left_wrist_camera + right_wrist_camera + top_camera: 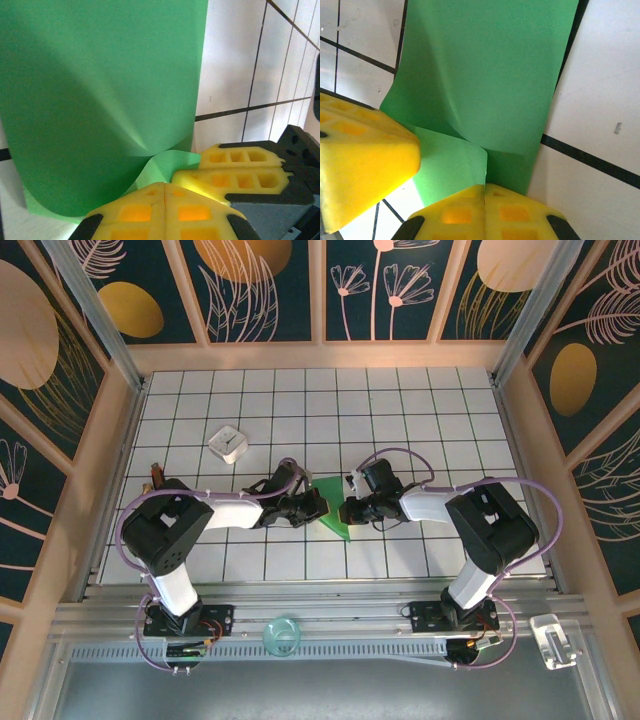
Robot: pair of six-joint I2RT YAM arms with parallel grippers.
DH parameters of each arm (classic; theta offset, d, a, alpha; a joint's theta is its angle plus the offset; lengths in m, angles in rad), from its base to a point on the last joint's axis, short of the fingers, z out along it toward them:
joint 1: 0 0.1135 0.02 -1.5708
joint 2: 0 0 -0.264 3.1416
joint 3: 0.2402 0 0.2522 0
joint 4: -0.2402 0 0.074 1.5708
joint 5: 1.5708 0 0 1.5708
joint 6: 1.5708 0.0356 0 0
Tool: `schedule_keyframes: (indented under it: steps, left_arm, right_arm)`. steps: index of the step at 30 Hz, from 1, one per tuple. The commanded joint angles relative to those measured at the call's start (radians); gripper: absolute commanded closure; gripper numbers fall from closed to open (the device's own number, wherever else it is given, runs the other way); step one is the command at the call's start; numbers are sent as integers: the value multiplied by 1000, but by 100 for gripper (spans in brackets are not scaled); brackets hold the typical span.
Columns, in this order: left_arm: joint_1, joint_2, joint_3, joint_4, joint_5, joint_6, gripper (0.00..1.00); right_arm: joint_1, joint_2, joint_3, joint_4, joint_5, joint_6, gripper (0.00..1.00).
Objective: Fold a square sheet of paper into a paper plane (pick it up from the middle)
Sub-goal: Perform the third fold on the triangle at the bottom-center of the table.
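1. Material: a thin, bright-green square sheet of paper (335, 515) sits at the middle of the white tiled table (400, 400), between the two arms. From above it reads as a green wedge, so it is bent or part folded. I cannot tell how many folds it has.
2. Wrist views: the sheet (100, 100) rises away from the fingers in a broad curved panel. A soft ridge runs up from the pinch point, which is a buckle and not a sharp crease.
3. Handling (judgement): the sheet is very light and limp, stiff only along a crease. It buckles wherever it is nipped. It would crumple or tear if the two holds pull apart or twist against each other. The surface is smooth and likely to slide out of a loose pinch.
4. Where to hold (judgement): at an edge or on the fold line, with a shallow fingertip bite. Two holds close together near the middle keep the span between them from sagging.
5. Left tool (308, 508): in its wrist view the left tool (164, 187) has its yellow fingers pressed together, with the paper's lower edge clamped at the tips.
6. Right tool (350, 508): in its wrist view the right tool (485, 189) has its fingers together too, with a folded corner of the sheet (490, 75) caught in the seam.
7. The two tools sit just beside each other on the same stretch of paper. I cannot tell whether they touch.
8. A small white square box (228, 444) sits well apart, at the far left.
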Motion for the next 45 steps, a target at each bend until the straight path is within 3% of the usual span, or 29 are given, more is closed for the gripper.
schedule_keyframes:
  steps: [1, 33, 41, 45]
  left_arm:
    - [16, 14, -1, -36, -11, 34, 100]
    - [32, 58, -49, -95, -40, 112, 100]
    - [32, 62, -76, -112, -55, 138, 100]
    - [32, 66, -76, -120, -55, 150, 100]
  right_arm:
    - [-9, 52, -44, -114, 85, -11, 100]
    - [-8, 32, -32, -129, 83, -10, 100]
    - [-17, -43, 15, -198, 95, -15, 82]
    - [-27, -125, 23, -262, 136, -15, 78]
